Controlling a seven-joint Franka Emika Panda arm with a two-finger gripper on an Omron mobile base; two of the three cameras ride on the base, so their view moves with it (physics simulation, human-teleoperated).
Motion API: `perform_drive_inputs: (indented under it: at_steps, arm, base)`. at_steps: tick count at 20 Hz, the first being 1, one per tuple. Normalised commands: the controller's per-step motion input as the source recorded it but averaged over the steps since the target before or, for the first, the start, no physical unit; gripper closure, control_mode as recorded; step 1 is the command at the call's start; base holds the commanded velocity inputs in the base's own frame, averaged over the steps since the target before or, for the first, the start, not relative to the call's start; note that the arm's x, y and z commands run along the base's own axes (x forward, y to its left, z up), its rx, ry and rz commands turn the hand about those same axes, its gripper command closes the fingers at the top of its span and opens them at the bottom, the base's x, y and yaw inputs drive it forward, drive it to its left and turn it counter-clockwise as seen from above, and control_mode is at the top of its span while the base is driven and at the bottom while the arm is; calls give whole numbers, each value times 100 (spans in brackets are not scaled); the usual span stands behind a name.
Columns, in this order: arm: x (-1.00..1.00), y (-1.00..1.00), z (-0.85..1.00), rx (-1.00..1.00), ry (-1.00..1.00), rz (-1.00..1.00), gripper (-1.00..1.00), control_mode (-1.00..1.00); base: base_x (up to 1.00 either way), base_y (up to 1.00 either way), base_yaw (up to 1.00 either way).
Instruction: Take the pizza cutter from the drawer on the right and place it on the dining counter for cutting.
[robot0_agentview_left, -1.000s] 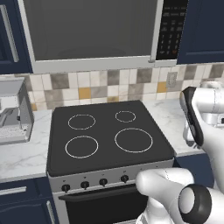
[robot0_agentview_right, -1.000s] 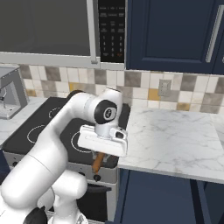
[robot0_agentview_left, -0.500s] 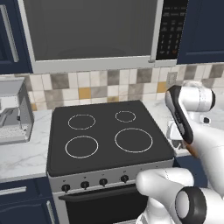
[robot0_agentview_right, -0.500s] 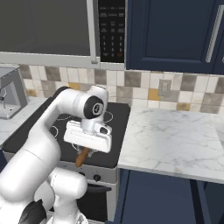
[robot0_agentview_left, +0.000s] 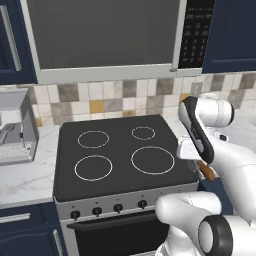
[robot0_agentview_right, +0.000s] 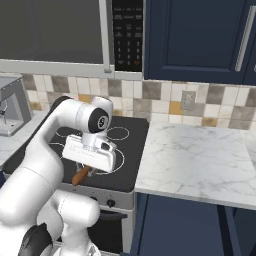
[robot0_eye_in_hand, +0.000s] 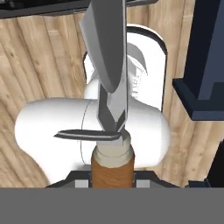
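So the white arm's two-finger gripper (robot0_agentview_right: 82, 171) has its jaws pinching the small pizza cutter with the stubby brown wooden handle (robot0_agentview_right: 80, 175), and the handle pokes out below the hand, tilted. It's hanging over the floor in front of the black four-ring cooktop (robot0_agentview_left: 120, 155), high up and out past its front edge. In the hand view the cutter's grey metal blade (robot0_eye_in_hand: 108, 57) sticks straight out from the wooden handle. To the cooktop's right sits the white grey-veined marble worktop (robot0_agentview_right: 200, 160), well apart from the cutter.
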Motion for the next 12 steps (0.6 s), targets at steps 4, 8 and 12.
perform_drive_inputs:
  at_steps: [4,8,12]
  arm:
    - [2,9,0,-9,-1,0,100,-100]
    - [0,12,0,-8,-10,0,100,-100]
    - [0,4,0,-1,-17,0,100,-100]
  base:
    - [0,0,0]
    - [0,0,0]
    - [0,0,0]
